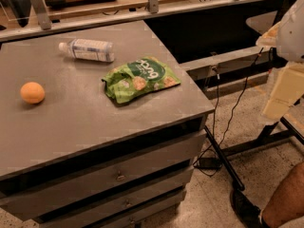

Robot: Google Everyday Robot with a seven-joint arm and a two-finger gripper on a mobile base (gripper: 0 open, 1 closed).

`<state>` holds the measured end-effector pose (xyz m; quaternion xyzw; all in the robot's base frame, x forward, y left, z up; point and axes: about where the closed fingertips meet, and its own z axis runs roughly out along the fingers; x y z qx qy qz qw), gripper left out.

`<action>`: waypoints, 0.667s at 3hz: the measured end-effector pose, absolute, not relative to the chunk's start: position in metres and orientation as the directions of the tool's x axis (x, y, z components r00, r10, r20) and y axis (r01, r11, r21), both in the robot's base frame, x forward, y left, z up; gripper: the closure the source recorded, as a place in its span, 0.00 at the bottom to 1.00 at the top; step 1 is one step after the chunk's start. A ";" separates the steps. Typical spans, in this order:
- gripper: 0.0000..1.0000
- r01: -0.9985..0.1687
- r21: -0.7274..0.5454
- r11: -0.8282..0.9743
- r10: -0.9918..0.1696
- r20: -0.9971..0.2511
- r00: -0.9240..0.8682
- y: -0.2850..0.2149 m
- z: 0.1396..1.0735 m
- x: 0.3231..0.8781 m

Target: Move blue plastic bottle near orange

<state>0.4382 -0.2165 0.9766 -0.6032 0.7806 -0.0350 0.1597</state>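
The blue plastic bottle (87,50) lies on its side at the back of the grey cabinet top (85,122), its white cap pointing left. The orange (32,92) sits near the left edge, well in front of and to the left of the bottle. My gripper (281,95) hangs at the far right of the view, off the cabinet and above the floor, far from both objects. It holds nothing that I can see.
A green chip bag (140,80) lies right of centre, between the bottle and the cabinet's right edge. Drawers (118,175) face the front. Cables and a black table leg (223,160) cross the floor at right. A person's leg and shoe (266,208) are at bottom right.
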 end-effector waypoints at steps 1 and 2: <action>0.00 -0.931 -0.247 0.270 -0.953 -0.207 -0.221 -0.217 0.977 0.438; 0.00 -0.926 -0.252 0.282 -0.932 -0.301 -0.202 -0.207 0.981 0.449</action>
